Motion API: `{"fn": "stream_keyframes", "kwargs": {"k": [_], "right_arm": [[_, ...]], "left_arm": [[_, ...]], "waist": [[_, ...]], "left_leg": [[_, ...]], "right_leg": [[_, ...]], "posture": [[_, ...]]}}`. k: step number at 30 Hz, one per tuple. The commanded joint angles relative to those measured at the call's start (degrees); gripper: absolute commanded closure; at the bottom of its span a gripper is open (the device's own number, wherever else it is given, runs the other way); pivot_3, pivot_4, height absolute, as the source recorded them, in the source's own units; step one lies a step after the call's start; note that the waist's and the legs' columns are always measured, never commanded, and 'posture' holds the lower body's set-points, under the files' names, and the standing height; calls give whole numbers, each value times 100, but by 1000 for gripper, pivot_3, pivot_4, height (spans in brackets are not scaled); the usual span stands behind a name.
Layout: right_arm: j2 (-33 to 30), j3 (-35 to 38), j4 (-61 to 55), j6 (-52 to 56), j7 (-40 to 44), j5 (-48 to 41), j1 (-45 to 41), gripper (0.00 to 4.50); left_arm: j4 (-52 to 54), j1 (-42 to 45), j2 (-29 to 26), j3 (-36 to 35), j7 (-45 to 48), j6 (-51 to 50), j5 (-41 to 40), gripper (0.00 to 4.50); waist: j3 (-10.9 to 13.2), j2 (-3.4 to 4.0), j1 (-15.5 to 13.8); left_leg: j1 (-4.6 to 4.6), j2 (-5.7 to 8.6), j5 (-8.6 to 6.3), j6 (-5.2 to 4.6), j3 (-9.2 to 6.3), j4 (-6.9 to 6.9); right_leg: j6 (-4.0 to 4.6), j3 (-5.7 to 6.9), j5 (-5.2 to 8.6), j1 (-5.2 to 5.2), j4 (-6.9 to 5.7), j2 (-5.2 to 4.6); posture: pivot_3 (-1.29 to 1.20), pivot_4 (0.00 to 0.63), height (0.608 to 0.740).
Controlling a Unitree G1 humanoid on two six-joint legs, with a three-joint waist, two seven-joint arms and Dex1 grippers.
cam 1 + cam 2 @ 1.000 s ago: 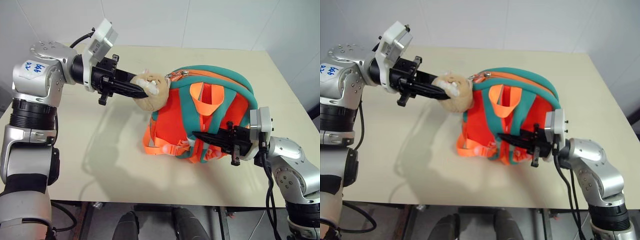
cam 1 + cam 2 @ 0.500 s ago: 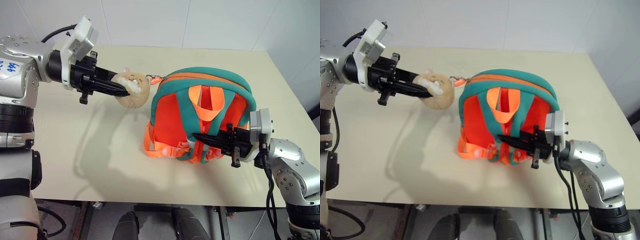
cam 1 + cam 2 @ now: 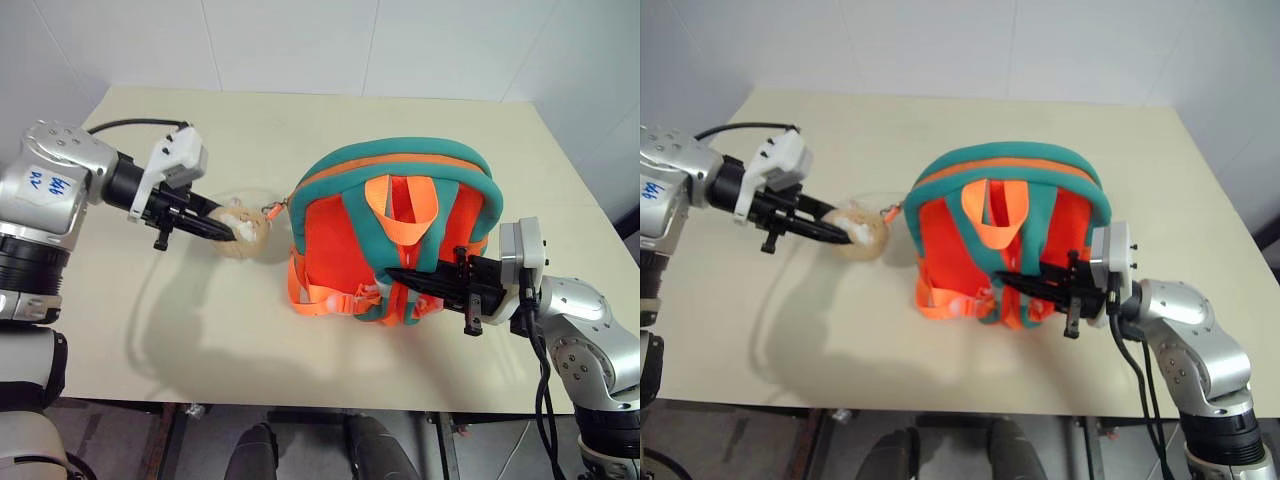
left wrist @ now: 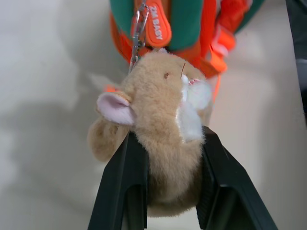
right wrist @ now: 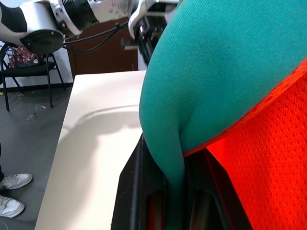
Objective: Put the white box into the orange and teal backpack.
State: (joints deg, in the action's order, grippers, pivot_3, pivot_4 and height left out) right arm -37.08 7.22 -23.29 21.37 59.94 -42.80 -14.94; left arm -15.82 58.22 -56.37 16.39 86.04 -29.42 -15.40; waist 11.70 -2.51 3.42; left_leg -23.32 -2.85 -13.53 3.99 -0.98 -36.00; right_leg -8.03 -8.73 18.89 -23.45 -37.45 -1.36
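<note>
Small teal-shelled backpack with orange mesh back panel and orange straps stands upright on the cream rectangular table, strap side facing the robot. An orange webbing carry loop sits at the top between the two teal-edged shoulder straps.

Left gripper: two black fingers clamped on the tan plush animal head with pink-lined ear and white muzzle. The plush sits just left of the pack, low over the table, joined to it by a metal clip next to an orange rubber zipper pull. The pull carries raised lettering, reads roughly "ZM BABY"; first letters are hard to make out.

Right gripper: fingers closed tight on a teal fabric strap edge of the pack, low on the strap side, gripper lying about level and pointing toward the robot's left.

Left arm housing has a blue handwritten mark on a white sticker, not legible.

Can't tell where the white box is from here.
</note>
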Motion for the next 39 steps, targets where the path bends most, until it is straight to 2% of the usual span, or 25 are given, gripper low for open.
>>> {"fn": "stream_keyframes", "kwargs": {"k": [1,11,19,24,28,29,30,33,38,39], "right_arm": [[-75,152,-125,-48,59,-103,-48,4481],[-87,117,34,-58,146,-61,-176,4481],[-132,132,213,-72,216,33,-349,4481],[-258,136,277,29,104,170,-456,4481],[-691,138,212,620,70,89,-402,4481],[-784,155,209,692,128,60,-377,3762],[-869,172,206,737,206,30,-356,3539],[-995,225,282,728,351,2,-369,2493],[-1337,498,551,666,644,70,-372,748],[-1404,558,622,645,700,85,-358,430]], "left_arm": [[153,-111,5,70,391,21,107,3687],[34,-315,512,529,242,118,387,3701],[-397,-300,875,566,27,263,701,3701],[-414,-343,1071,252,-314,185,658,3701],[-52,-593,1364,-538,-606,375,97,3701],[92,-693,1326,-602,-611,284,66,2979],[211,-785,1293,-666,-637,203,42,2757],[416,-947,1259,-916,-721,-1,-135,1740],[538,-1153,889,-1501,-671,-218,-483,126],[505,-1152,844,-1588,-675,-253,-540,0]], "waist": [[0,0,-2],[0,0,-7],[0,0,-5],[0,0,-14],[0,0,-23],[0,0,-27],[0,0,-29],[0,0,-29],[0,0,-17],[0,0,-20]], "left_leg": [[0,0,0,0,0,0],[0,0,0,0,-1,-4],[0,0,0,0,0,-3],[0,0,0,0,-1,-5],[0,0,0,0,-1,-6],[-2,0,0,0,-1,-6],[-4,0,0,0,-2,-6],[-3,0,-1,-1,-2,-5],[-1,0,-1,-1,1,-10],[-1,0,0,-1,1,-10]], "right_leg": [[0,1,0,0,0,0],[0,0,0,1,-2,1],[-1,-1,0,1,-2,1],[-1,-1,0,1,-3,1],[-1,-1,-1,1,-6,-1],[-1,0,-1,-1,-6,-1],[-1,0,-1,-2,-5,-2],[-2,0,-1,-1,-3,-2],[-4,-1,-2,1,-4,-2],[-4,0,-2,1,-4,-2]], "posture": [[0,150,740],[0,150,740],[0,150,740],[0,150,740],[0,150,740],[0,150,740],[0,150,740],[0,150,740],[0,150,740],[0,150,740]]}}
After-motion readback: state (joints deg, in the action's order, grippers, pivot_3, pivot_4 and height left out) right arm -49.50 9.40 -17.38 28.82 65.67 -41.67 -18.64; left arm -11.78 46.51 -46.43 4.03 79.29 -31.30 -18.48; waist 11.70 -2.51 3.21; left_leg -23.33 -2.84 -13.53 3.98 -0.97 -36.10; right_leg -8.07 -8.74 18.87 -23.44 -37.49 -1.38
